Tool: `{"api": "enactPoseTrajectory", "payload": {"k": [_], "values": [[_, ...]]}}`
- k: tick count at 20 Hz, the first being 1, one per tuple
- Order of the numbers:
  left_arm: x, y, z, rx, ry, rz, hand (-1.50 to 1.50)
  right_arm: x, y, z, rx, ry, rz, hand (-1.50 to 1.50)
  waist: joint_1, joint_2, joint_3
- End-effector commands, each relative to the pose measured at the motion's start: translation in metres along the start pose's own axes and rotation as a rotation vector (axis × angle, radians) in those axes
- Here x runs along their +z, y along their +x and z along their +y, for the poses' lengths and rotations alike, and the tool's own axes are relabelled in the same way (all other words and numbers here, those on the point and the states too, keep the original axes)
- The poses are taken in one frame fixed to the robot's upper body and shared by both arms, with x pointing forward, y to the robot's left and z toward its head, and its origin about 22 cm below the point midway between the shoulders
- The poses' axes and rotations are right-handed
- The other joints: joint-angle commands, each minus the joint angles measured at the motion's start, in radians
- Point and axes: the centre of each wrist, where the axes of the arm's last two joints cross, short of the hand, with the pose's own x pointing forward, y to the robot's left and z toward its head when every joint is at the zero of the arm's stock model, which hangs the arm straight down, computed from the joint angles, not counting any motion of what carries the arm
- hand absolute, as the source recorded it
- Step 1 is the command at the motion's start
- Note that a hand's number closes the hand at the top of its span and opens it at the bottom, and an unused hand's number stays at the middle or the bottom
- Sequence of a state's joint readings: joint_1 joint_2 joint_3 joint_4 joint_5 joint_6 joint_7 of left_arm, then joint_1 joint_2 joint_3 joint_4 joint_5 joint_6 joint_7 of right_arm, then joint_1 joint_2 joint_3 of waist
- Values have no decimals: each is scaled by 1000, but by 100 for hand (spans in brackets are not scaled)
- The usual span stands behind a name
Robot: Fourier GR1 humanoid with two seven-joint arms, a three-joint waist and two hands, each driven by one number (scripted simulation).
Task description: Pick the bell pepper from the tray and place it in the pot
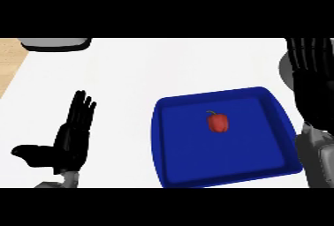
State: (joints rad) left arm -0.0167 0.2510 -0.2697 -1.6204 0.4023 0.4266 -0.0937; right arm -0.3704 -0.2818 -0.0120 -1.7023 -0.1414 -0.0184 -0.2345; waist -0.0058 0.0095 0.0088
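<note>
The red bell pepper (pixel 218 122) lies alone in the middle of the blue tray (pixel 171 145), not grasped. The right hand (pixel 313 84) at the right edge and the left hand (pixel 73 137) at the lower left both keep straight fingers; the pot (pixel 55 43) waits at the upper right.

Each robot hand — left (pixel 68 141), right (pixel 312 84) — is black, on grey forearms.

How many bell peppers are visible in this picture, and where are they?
1. The red bell pepper lies inside the blue tray, near its middle, touched by neither hand. The right hand covers part of the scene at the right edge, so something may be hidden there.
</note>
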Motion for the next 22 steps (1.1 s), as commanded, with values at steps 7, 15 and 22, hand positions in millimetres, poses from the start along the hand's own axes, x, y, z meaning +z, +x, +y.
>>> {"api": "enactPoseTrajectory", "payload": {"k": [7, 15, 22], "values": [[-14, 11, 2, -133, -126, 56, 0, -18, -2, 33, 375, 729, 124, -150, 58, -39, -45], [-20, 45, 5, -153, -139, 118, 0, 67, -47, 20, 380, 638, -45, -150, 5, -12, -8], [-28, 44, 5, -158, -149, 124, 0, 15, 31, -11, 749, 791, 61, -150, -8, -17, -11]]}}
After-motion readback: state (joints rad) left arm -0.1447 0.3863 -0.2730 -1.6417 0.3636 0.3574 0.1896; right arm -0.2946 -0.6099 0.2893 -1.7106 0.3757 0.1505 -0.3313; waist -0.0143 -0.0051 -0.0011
